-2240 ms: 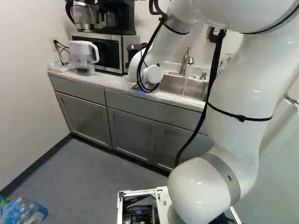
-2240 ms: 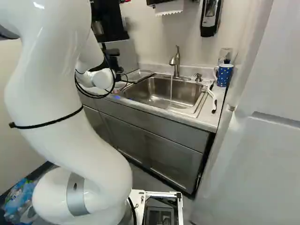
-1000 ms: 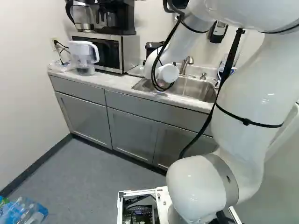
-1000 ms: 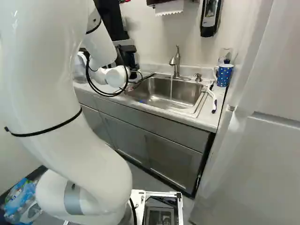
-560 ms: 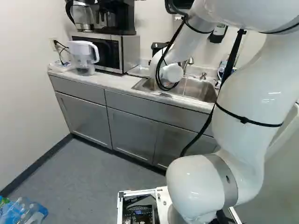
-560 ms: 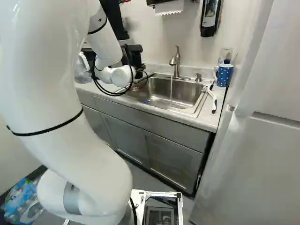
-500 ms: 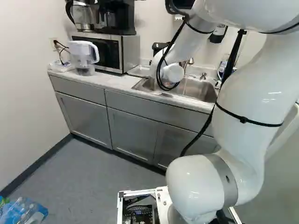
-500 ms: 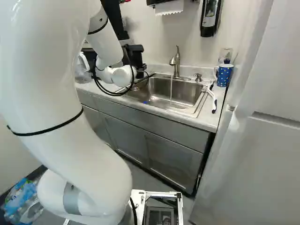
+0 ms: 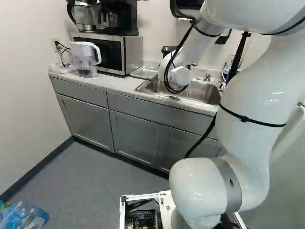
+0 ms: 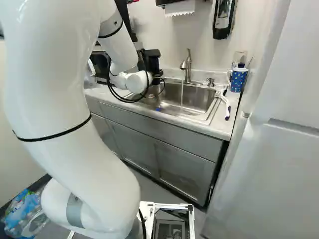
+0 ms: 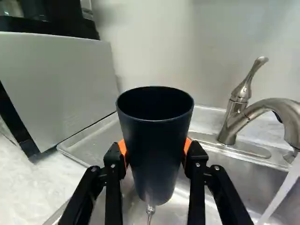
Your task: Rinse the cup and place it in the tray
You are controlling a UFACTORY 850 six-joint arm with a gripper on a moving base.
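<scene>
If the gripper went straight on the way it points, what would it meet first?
With the dark cup held ahead of it, the gripper would probably meet the wall behind the counter first; the cup hides the exact spot, and depth is unclear.

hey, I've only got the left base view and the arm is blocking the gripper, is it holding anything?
Observer: Yes, the gripper is shut on a dark cup, one orange pad at each side.

Operator: Okay, is the water running? I can't see it from here.

Observer: It is; a stream of water is falling from the faucet.

Operator: And is the cup under it?

Observer: No, the wrist view shows a gap between the cup and the stream.
</scene>
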